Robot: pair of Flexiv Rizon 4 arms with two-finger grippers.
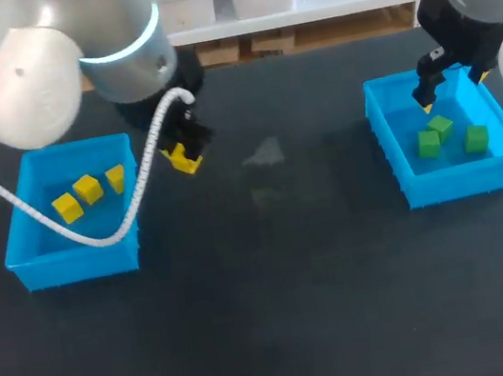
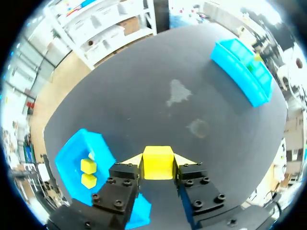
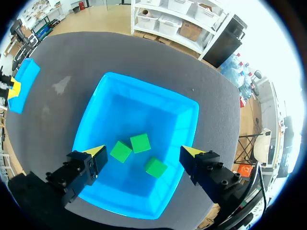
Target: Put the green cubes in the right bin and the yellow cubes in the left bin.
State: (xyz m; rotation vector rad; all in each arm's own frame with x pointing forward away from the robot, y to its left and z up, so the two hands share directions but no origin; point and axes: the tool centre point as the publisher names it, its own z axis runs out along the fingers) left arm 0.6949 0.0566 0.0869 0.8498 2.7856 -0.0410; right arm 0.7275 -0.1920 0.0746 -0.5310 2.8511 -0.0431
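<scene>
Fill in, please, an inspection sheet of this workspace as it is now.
Surface: dark table, one pale smudge between the bins.
Job's things: three yellow cubes in left bin; three green cubes in right bin; fourth yellow cube outside the bins.
Clutter: nothing seen.
Grippers: left gripper shut on the fourth yellow cube, beside left bin; right gripper open, empty, over right bin.
Cables: white cable from left arm hangs across left bin.
Surroundings: white shelf with white bins and cardboard boxes behind the table.
</scene>
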